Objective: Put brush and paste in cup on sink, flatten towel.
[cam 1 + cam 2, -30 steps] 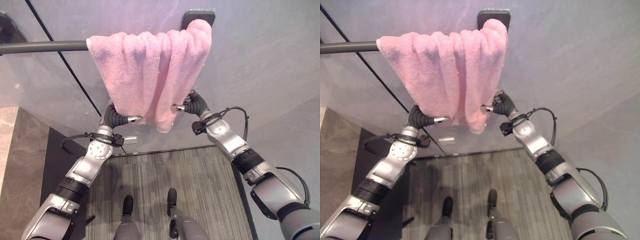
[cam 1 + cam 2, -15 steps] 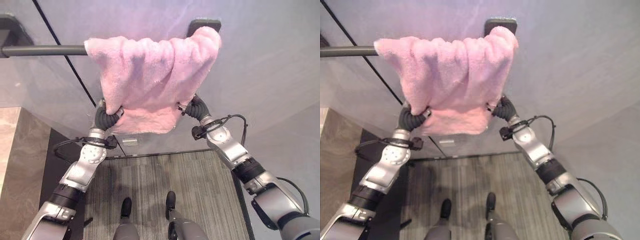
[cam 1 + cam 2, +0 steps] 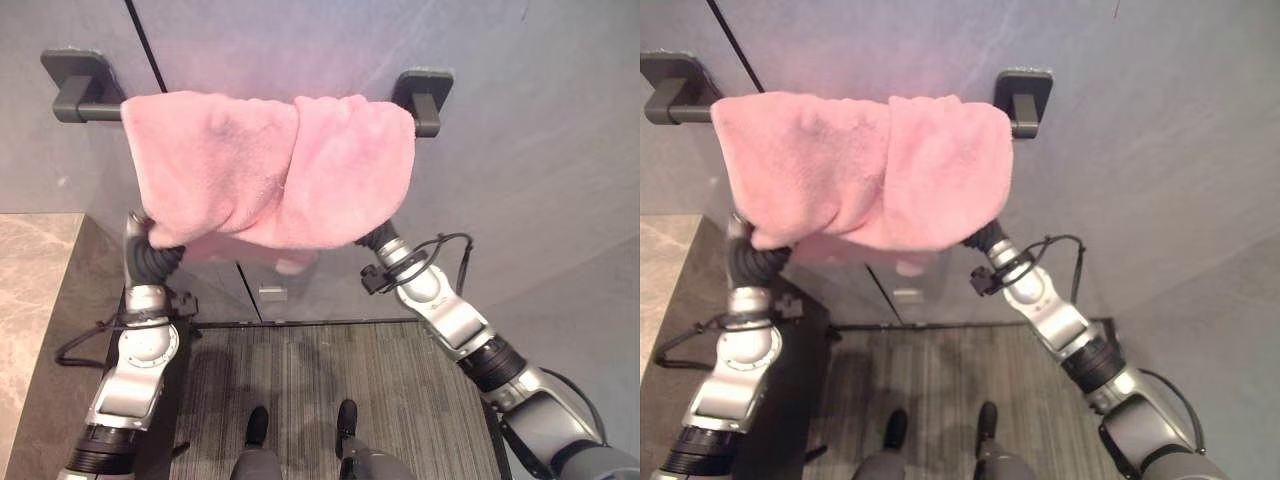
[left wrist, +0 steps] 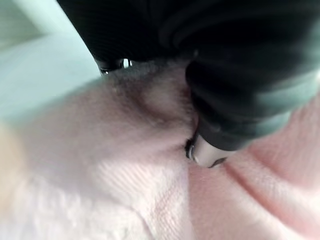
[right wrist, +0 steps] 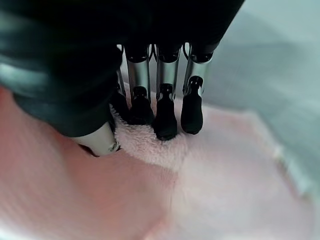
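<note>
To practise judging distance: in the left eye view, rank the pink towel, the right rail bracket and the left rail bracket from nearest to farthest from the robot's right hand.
1. Pink towel: the right hand pinches its lower right edge.
2. Right rail bracket: on the wall, above that hand.
3. Left rail bracket: at the rail's far left end.

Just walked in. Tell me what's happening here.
The robot is working on a pink towel draped over a dark wall bar. Its left hand grips the towel's lower left corner, and its right hand pinches the lower right edge between fingers and thumb. Both hands hold the cloth from beneath, lifted and spread outward. The towel covers most of the bar, but a fold runs down its middle, so it is not flat yet.
</note>
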